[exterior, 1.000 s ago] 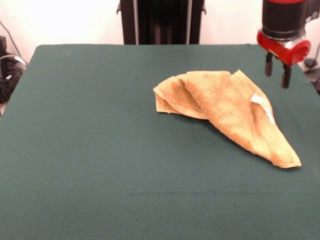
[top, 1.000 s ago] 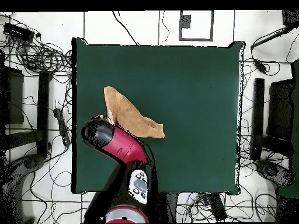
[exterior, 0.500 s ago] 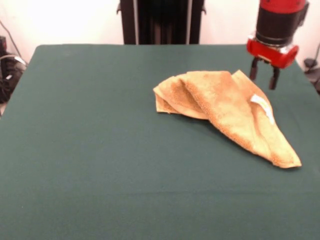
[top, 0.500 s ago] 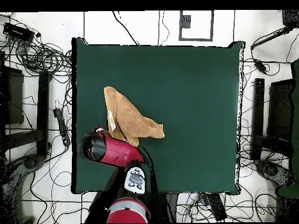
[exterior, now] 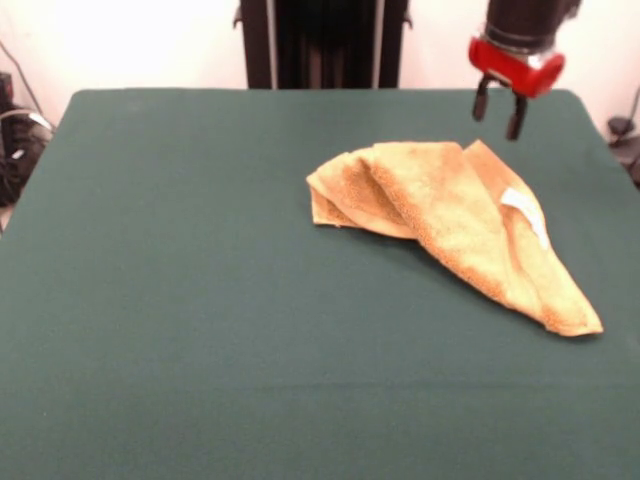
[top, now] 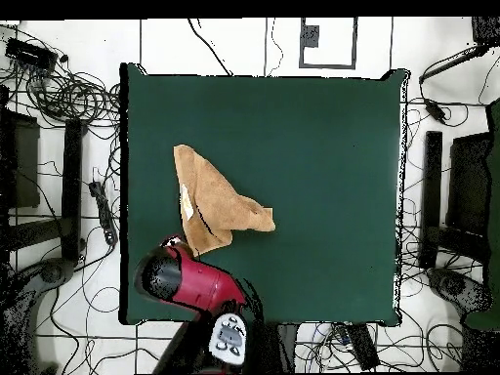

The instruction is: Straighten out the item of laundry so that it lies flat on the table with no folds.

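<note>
The orange-tan towel (exterior: pixel 455 222) lies folded and bunched into a long wedge on the right half of the dark green table (exterior: pixel 180 300), its small white tag (exterior: pixel 526 212) on top. In the overhead view the towel (top: pixel 213 200) lies left of centre on the table (top: pixel 322 156). My gripper (exterior: pixel 499 112) hangs open and empty above the table, beyond the towel's far edge and clear of it. In the overhead view the red arm (top: pixel 181 280) covers the gripper, just below the towel.
The robot's black pedestal (exterior: pixel 322 42) stands behind the table's far edge. Cables and dark equipment (top: pixel 59 146) lie on the floor around the table in the overhead view.
My gripper has sunk a little and drawn back toward the pedestal, moving left in the front view, toward the towel's far right corner. The towel has not moved.
</note>
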{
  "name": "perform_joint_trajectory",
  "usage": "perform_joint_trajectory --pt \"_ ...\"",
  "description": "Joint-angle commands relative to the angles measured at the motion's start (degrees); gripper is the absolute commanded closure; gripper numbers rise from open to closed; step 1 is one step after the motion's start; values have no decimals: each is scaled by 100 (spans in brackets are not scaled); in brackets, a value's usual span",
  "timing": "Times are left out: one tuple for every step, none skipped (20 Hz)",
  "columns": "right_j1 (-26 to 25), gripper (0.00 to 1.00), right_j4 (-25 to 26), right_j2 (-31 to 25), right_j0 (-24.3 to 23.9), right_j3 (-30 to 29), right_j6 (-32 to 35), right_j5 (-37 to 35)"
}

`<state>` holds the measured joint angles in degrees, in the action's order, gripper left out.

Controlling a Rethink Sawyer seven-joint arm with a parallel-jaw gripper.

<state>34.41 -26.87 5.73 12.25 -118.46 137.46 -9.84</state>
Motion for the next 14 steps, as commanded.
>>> perform_joint_trajectory --pt "117 0 -669 -1071 -35 -1418 2115 569" --pt "-11 0 -651 -1074 58 -1352 2054 584" --pt "-135 0 -598 -973 157 -1272 1934 560" --pt "-277 0 -576 -753 388 -1093 1858 520" --pt "-370 0 -533 -726 426 -1039 1799 587" --pt "-456 0 -526 -748 442 -954 1751 561" --pt "-539 0 -512 -837 416 -933 1752 643" --pt "-640 0 -534 -906 399 -880 1772 697" --pt "-782 0 -556 -947 437 -816 1826 834" --pt "-936 0 -535 -973 407 -719 1811 970" --pt "-1092 0 -488 -1090 317 -667 1813 1139" --pt "-1248 0 -442 -1207 227 -615 1815 1308" --pt "-1386 0 -393 -1225 191 -547 1782 1421" --pt "-1530 0 -347 -1246 137 -467 1735 1516"
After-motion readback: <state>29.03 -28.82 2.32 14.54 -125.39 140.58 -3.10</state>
